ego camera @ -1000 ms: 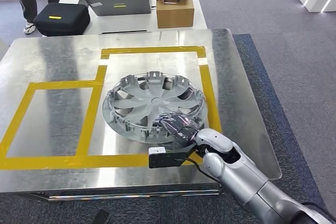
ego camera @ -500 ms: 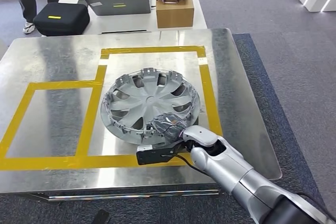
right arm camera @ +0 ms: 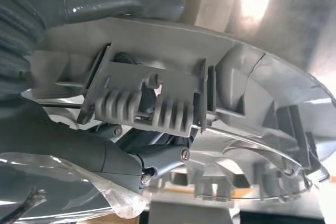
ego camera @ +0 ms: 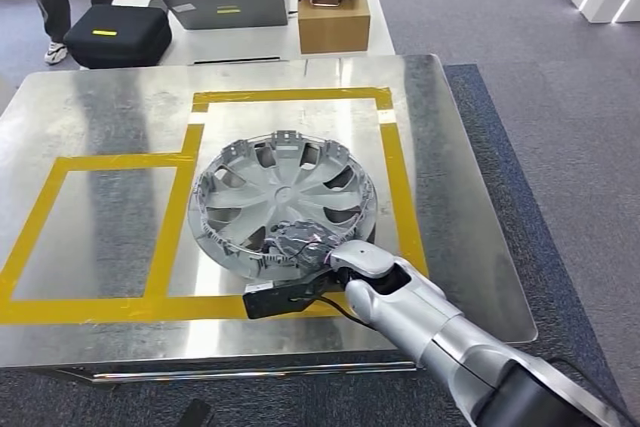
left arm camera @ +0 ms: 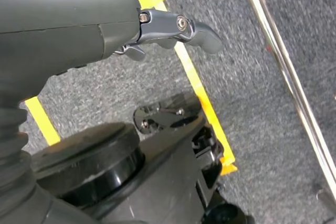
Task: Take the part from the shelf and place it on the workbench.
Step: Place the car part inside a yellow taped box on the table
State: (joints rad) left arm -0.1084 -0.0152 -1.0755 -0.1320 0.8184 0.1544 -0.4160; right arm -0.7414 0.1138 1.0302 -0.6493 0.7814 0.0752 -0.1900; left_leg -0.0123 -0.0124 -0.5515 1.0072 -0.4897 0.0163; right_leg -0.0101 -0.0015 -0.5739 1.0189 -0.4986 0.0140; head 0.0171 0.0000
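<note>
Moved left: one hubcap (ego camera: 283, 202) gripped by right hand (ego camera: 306, 244) | surface (ego camera: 460, 197) | behind: one laptop (ego camera: 223, 3), one box (ego camera: 333, 19) | left hand (left arm camera: 166, 30) holds nothing, fingers apart

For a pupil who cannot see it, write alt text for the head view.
The robot's right hand grips the near rim of a grey plastic wheel cover, tilted on a steel workbench inside a yellow tape outline.

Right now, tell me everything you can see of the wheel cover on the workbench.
The wheel cover is a round, silver-grey disc that looks like plastic, with swept spokes, openings between them and ribbed clips around its rim. It sits tilted, inner side up, on the metal workbench inside the yellow tape square. The right hand grips its near rim, fingers hooked under a clip.
</note>
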